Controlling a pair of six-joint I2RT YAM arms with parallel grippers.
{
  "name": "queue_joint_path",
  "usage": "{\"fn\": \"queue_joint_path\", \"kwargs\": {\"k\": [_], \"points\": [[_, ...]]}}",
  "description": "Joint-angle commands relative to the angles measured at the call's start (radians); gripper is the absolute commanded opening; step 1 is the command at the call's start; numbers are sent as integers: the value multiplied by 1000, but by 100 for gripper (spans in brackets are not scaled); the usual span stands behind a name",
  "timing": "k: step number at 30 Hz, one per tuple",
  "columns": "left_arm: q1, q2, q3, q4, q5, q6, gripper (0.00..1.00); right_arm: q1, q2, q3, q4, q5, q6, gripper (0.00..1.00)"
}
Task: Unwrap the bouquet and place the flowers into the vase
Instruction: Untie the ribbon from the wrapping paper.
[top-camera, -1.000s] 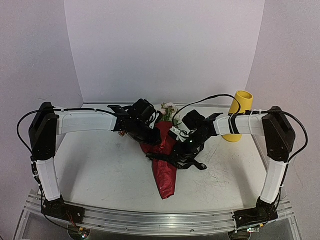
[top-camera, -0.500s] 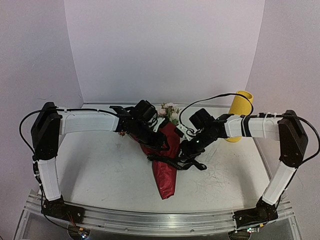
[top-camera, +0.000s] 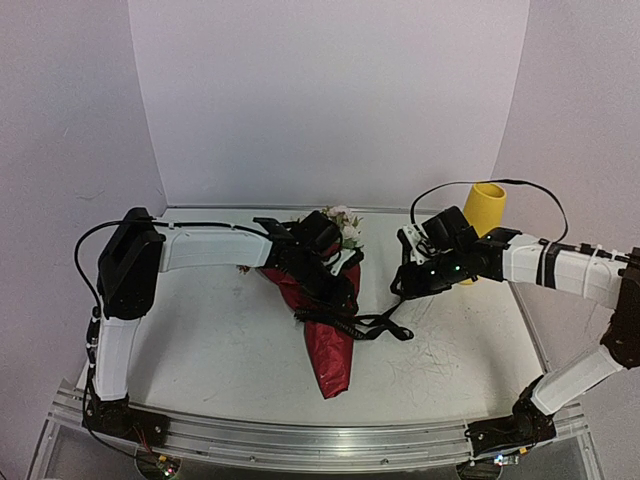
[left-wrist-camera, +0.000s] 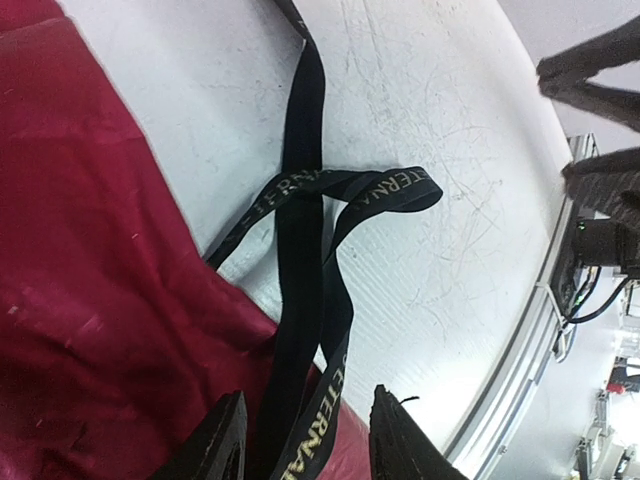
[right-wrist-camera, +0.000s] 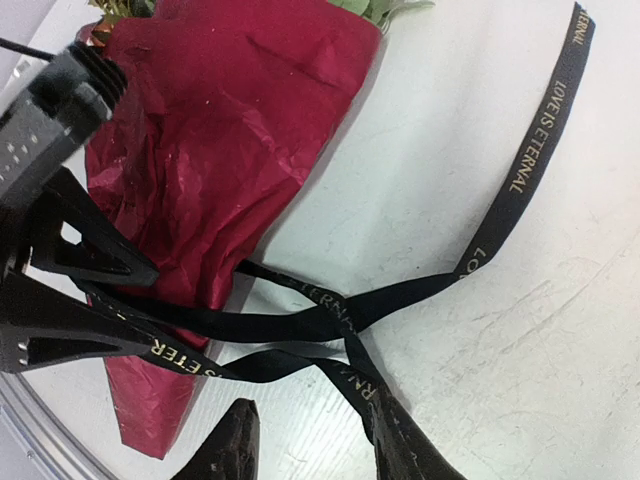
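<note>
The bouquet (top-camera: 328, 355) wrap is glossy, crinkled dark red foil-like paper. The ribbon (right-wrist-camera: 300, 322) is black woven cloth with a faint sheen and gold printed letters. The table (top-camera: 200, 330) is white, matt and finely scratched. The vase (top-camera: 485, 205) looks smooth and matt. My left claw (left-wrist-camera: 308, 402) and my right claw (right-wrist-camera: 315, 410) are matt black plastic

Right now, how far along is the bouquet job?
Started: the black ribbon lies in loose loops on the table, though it still reaches the dark red wrap. In hand: the left gripper stands open astride the ribbon; the right gripper is open close by. Left: the wrap encloses the flowers, and the mustard-yellow vase awaits them.
</note>
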Motion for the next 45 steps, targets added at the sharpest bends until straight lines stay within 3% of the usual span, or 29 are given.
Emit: {"fn": "queue_joint_path", "kwargs": {"k": [1,11,19,26,45], "points": [[-34,47,117,-89,-67,54,42,-8,-37,-26,-16,51,17,41],[-62,115,221,-227,-304,127,36,-12,-47,-24,-16,59,30,41],[-98,165,296,-315,-332,217,36,-13,-37,-15,-17,58,46,41],[-101,131,303,-310,-264,233,45,-13,-21,-2,-16,58,62,40],[-156,99,316,-309,-340,241,46,-13,-50,-24,-16,74,116,39]]}}
